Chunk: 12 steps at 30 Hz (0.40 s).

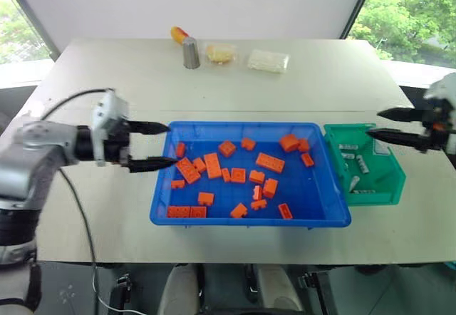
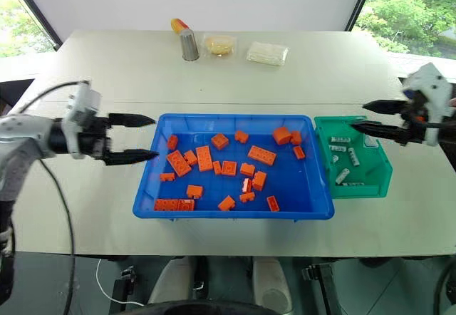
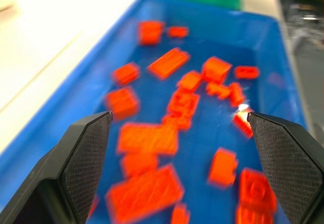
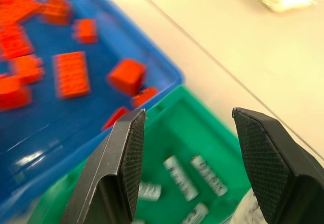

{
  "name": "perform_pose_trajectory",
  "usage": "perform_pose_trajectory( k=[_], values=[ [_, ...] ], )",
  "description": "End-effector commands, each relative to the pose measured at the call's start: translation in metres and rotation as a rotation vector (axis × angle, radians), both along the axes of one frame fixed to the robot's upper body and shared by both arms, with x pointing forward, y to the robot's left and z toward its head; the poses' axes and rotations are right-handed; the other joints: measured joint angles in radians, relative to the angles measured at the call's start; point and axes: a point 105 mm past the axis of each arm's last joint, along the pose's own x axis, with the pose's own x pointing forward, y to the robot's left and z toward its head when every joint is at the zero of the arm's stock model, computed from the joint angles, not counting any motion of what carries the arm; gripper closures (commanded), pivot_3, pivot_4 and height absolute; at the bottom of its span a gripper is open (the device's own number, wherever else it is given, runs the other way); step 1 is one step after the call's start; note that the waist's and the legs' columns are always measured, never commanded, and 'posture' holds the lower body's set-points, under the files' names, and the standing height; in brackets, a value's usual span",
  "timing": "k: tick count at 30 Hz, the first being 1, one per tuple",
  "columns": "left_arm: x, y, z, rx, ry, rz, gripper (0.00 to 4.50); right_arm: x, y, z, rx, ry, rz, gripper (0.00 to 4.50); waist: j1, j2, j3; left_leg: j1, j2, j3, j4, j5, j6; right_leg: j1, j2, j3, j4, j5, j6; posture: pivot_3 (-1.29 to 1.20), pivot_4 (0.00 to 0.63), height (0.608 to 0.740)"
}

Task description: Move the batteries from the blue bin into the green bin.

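The blue bin (image 1: 242, 125) sits mid-table and holds several orange bricks (image 1: 270, 162). One pale slim piece (image 2: 246, 184) among them may be a battery. To its right stands the green bin (image 1: 390, 190) with several batteries (image 1: 362, 164) on its floor. My left gripper (image 1: 172, 143) hovers open at the blue bin's left rim, pointing across the bricks (image 3: 147, 138), with nothing between its fingers (image 3: 86, 153). Over the green bin's far right corner my right gripper (image 1: 372, 123) is open and empty. The right wrist view looks between that gripper's (image 4: 188, 112) fingers at batteries (image 4: 178, 177) below.
At the table's far side stand a metal cup (image 1: 191, 53) with an orange object (image 1: 178, 34) behind it, and two clear packets (image 1: 220, 53) (image 1: 268, 60). A cable (image 1: 78, 215) hangs from my left arm past the table's front edge.
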Motion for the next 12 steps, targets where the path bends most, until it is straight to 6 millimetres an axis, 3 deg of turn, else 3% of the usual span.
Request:
perform_pose_trajectory(
  k=[1,6,12],
  values=[
    [-0.004,0.028,0.014,0.011,-0.034,0.084,0.0,-0.009,-0.027,0.0,-0.003,0.022,0.021,1.7,-0.002,0.0,0.0,0.0,0.0,0.0,0.0,0.0,0.0,0.0,0.0,0.0,0.0,-0.001,-0.001,0.0,0.15,0.74],
    [-0.013,0.072,0.019,0.058,-0.026,0.221,0.0,-0.002,-0.056,-0.008,0.014,0.027,-0.058,1.7,-0.018,0.001,0.001,0.003,0.001,0.003,0.0,0.0,0.0,0.0,0.0,0.001,0.001,-0.001,-0.002,0.0,0.15,0.74],
    [-0.016,0.095,0.028,0.079,-0.057,0.32,0.0,0.006,-0.054,-0.008,0.06,0.016,-0.033,1.7,-0.028,0.002,0.001,0.002,0.001,0.003,0.0,0.0,0.0,-0.001,0.0,0.001,0.002,-0.001,-0.002,0.0,0.15,0.74]
  ],
)
